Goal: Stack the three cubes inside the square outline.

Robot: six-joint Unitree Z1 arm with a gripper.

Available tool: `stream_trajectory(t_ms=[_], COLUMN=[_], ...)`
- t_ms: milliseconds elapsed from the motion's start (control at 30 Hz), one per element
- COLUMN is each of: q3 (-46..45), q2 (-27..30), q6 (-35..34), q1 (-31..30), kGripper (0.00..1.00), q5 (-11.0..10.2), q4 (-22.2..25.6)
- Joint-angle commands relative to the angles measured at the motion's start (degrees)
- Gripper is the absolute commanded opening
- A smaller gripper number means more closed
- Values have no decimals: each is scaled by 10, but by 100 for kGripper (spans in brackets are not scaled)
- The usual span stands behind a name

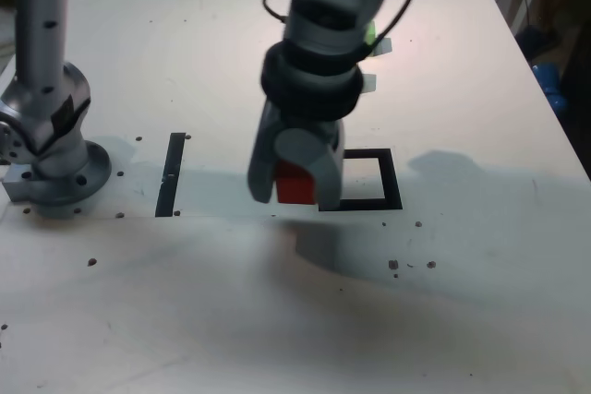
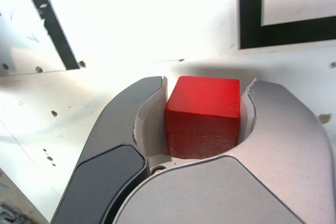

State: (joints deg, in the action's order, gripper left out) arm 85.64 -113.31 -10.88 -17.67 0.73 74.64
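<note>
One red cube, one green cube.

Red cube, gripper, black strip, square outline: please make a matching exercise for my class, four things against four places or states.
Things
1. red cube
2. gripper
3. black strip
4. square outline

Places or states
A. closed on a block
B. flat on the table, nearer the exterior view's left
C. between the two fingers
D. a dark frame around a white centre, partly hidden by the arm in the exterior view

Right pairs: 1-C, 2-A, 3-B, 4-D
</note>
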Motion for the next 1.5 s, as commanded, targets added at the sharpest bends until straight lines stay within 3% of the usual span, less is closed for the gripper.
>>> stream_trajectory(t_ms=[0, 633, 1467], q3=[19, 81, 98], q2=[-13, -76, -127], q6=[10, 63, 91], q1=[13, 116, 140], kGripper=[32, 32, 33], q5=[-1, 7, 22], q4=[8, 9, -4])
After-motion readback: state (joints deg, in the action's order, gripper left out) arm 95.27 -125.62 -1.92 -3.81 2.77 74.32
